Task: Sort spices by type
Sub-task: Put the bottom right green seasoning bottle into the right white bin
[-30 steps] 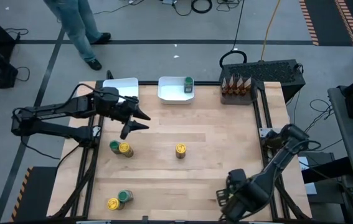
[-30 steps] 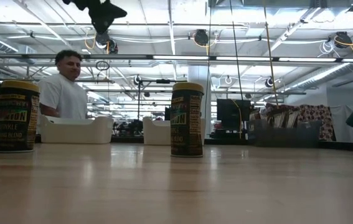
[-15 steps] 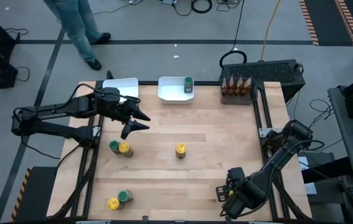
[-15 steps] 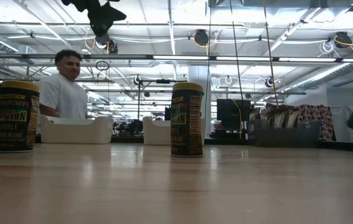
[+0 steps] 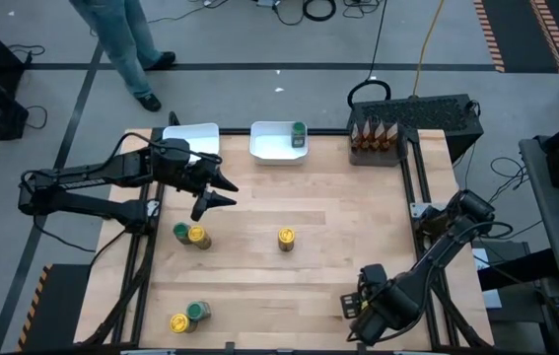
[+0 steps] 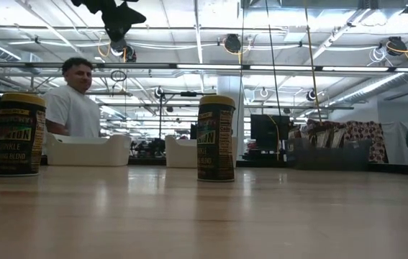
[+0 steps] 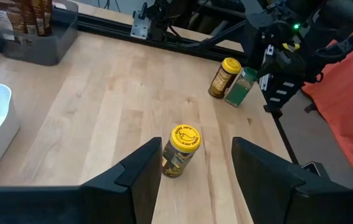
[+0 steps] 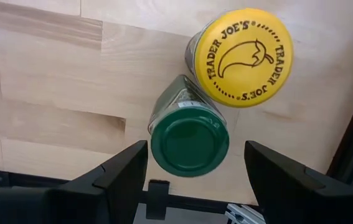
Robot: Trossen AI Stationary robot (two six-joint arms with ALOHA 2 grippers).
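Note:
The spices are round jars with yellow or green lids and brown packets. My right gripper is open and points down at the table's near right corner, just above a green-lidded jar. Its fingers stand on either side of the lid without touching it. A yellow-lidded jar stands against that jar. Both jars rest upright on the table, and the arm hides them in the high view. My left gripper hangs open in the air at the left. The lone yellow-lidded jar at mid-table stands far below it.
A green and yellow pair stands at the left, another pair at the near left edge. At the far edge are two white trays, one holding a green-lidded jar, and a grey bin of brown packets. People stand beyond the table.
My right gripper has come down a little toward the two jars at the near right corner, still open, and then held still. The jars have stayed where they were.

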